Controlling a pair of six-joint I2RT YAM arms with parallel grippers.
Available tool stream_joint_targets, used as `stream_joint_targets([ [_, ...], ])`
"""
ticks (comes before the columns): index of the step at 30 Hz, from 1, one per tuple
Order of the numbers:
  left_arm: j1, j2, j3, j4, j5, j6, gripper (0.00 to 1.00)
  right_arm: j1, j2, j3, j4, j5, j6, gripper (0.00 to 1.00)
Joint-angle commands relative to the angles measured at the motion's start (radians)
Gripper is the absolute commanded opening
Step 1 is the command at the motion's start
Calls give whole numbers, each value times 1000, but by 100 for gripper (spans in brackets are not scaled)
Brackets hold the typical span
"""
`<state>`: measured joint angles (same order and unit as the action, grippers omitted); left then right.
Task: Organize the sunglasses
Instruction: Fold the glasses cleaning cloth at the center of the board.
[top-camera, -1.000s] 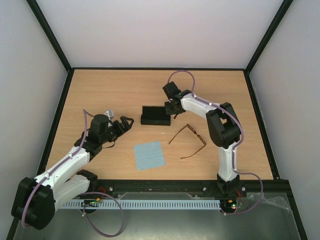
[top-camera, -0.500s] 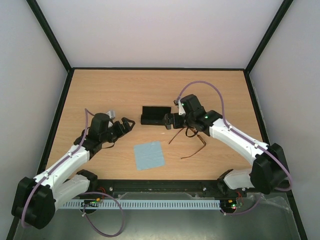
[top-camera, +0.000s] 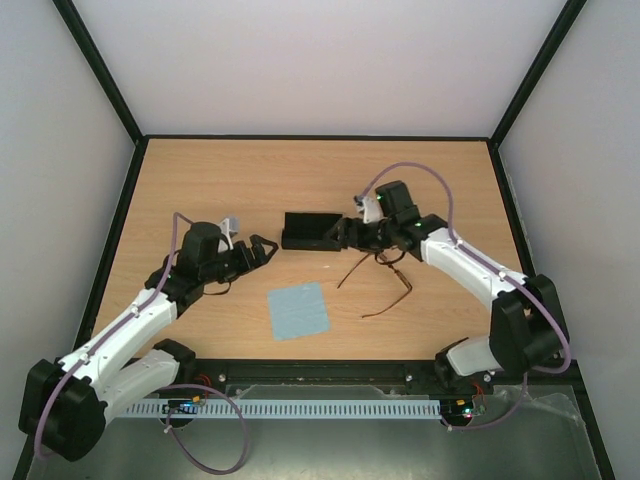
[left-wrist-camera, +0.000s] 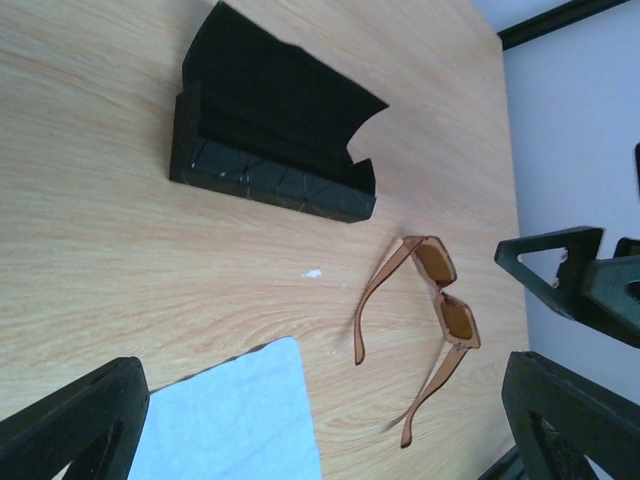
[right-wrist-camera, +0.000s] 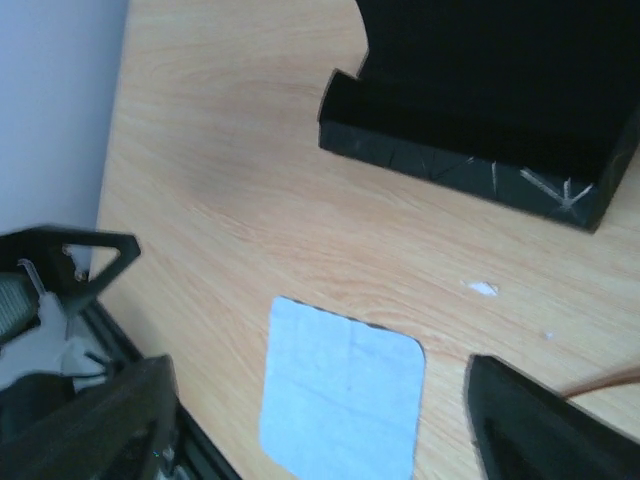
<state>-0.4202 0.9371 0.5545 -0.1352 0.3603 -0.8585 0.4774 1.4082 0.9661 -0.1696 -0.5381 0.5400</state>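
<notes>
The jaws of the left gripper (top-camera: 262, 247) are held wide apart, and nothing is gripped between them. Its fingers (left-wrist-camera: 75, 425) are seen at the two lower corners of the left wrist view, well spread. This gripper is held above the wooden table (top-camera: 200, 190) to the left of the black case (top-camera: 310, 230) and apart from it, and it is pointed toward the case.

The jaws of the right gripper (top-camera: 343, 232) are likewise spread, and nothing is held in them. Its fingers (right-wrist-camera: 125, 405) are seen far apart in the right wrist view, with only table and cloth between them. This gripper is placed just beside the right end of the case, and it is aimed across the case's near side.

The case is laid open on the table, with its lid raised behind its shallow tray.

The sunglasses (top-camera: 402, 285) are laid on the table to the near right of the case, apart from it, and are gripped by neither arm. Their slim reddish-brown temple arms are unfolded, and brownish lenses are shown in the left wrist view. Part of the frame is covered by the right arm in the top view.

A light blue cloth (top-camera: 299, 310) is spread flat on the near side of the case, apart from it and left of the sunglasses.
</notes>
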Motion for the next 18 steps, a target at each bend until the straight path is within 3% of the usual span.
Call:
stream_joint_targets([
  [1,-44,-57,-31,-63,-99,-8,99,170,74,40,-129,244,-55,69],
  [5,-51,-57,-66,-76,-168,-44,97,280,177,61,-169,443,-61,44],
  [8,-63,-55,-97,-64,-187,-69,91,310,247,63,-146,470,-63,35],
  [12,-67,-83,-133,-60,-197,-89,81,356,335,90,-137,512,-60,27],
  [18,-68,-111,-148,-70,-204,-95,80,375,402,95,-93,530,-41,23],
])
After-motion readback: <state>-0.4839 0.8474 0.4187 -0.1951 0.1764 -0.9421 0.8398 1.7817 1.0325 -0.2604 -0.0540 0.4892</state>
